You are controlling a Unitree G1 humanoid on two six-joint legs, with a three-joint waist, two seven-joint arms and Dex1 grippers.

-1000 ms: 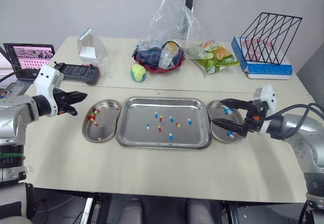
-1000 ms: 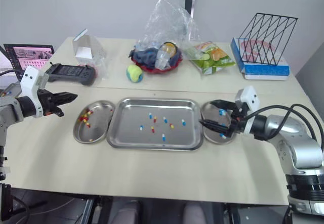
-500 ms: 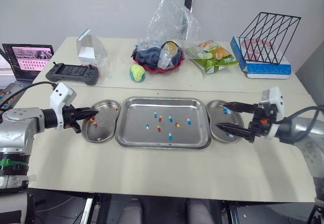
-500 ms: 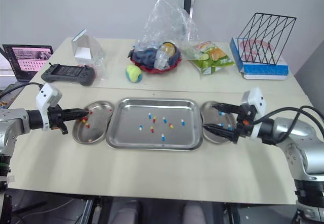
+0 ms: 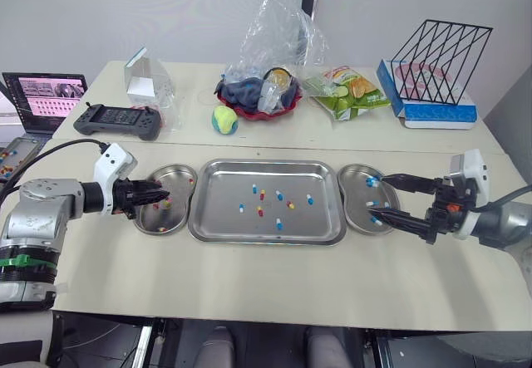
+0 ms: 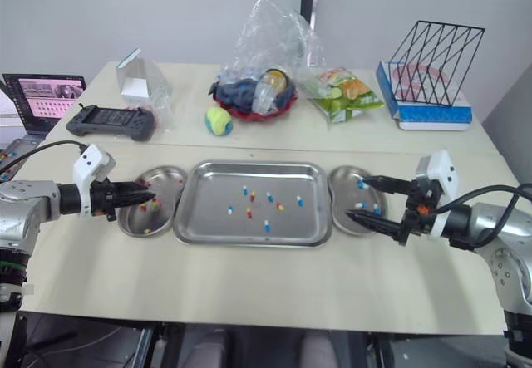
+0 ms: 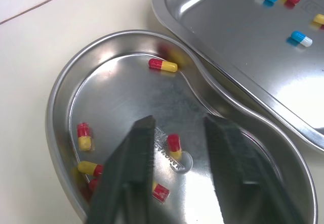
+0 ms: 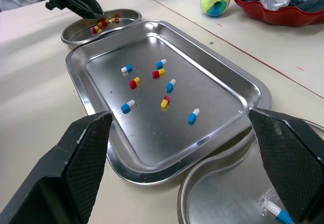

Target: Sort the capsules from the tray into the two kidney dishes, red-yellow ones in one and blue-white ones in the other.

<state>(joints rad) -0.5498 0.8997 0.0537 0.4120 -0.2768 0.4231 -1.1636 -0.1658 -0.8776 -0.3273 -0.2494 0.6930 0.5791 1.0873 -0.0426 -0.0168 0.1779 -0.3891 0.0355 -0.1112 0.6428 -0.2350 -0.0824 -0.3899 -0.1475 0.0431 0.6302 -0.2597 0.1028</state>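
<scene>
At the counter's near edge: bare cream counter (image 5: 249, 285); a seam line (image 5: 332, 146) crosses it behind the dishes.
Left claw (image 5: 158, 194): low over the left kidney dish (image 5: 145, 225); fingers (image 7: 131, 173) narrowly parted, gripping nothing.
Left dish contents: red-yellow capsules (image 7: 163, 65); the wrist view shows one lying on the dish floor between the fingers.
Tray (image 5: 266, 239): centre, between both dishes; loose capsules of both colours (image 8: 134, 82) in its middle.
Right claw (image 5: 379, 195): spread wide over the right kidney dish (image 5: 349, 218), empty.
Right dish contents: blue-white capsules (image 8: 277, 212).
Far counter: game controller (image 5: 117, 121), white carton (image 5: 148, 76), tennis ball (image 5: 225, 120), red bowl (image 5: 258, 112) under a plastic bag (image 5: 274, 40), snack packet (image 5: 345, 90), wire rack (image 5: 432, 52) on a blue box (image 5: 440, 115).
Room: laptop (image 5: 46, 94) off the left edge; grey wall (image 5: 125, 11) behind.
</scene>
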